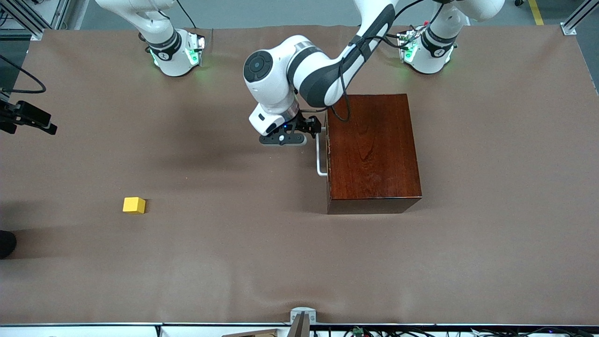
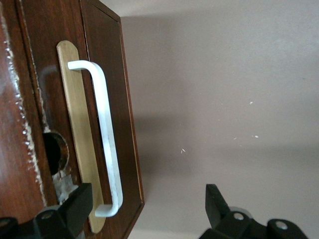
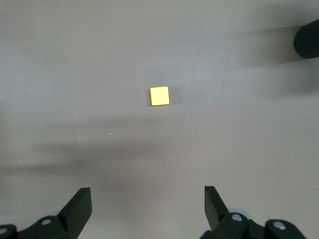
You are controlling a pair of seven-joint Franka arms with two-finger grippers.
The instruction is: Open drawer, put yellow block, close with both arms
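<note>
Here the box [image 1: 372, 152] sits on the brown table [image 1: 234, 262] toward the left arm's end, its glossy top showing in the front view. The drawer [image 2: 107, 124] is fully pushed in, its dark front flush with the box and facing the right arm's end of the table. The white handle [image 1: 320, 157] stands out from that front on a brass-coloured backplate [image 2: 75, 129].

The left arm [image 1: 327, 70] reaches from its base down to the drawer front. The left gripper [image 1: 312, 127] is at the handle's end that lies farther from the front camera. In the left wrist view its fingers [image 2: 75, 206] stand wide apart and grip nothing: one is close against the drawer front beside the handle's end, the other is out over the bare table. The handle's end lies between them, untouched as far as can be seen.

The block [image 1: 134, 205] lies alone on the table toward the right arm's end, well apart from the box and nearer to the front camera than the drawer.

The right gripper [image 3: 147, 209] is high over the table with the block below it, as its wrist view shows. Its fingers [image 3: 77, 204] are spread wide and hold nothing. In the front view only the right arm's base [image 1: 173, 51] and, at the left edge, its gripper fingers show.
</note>
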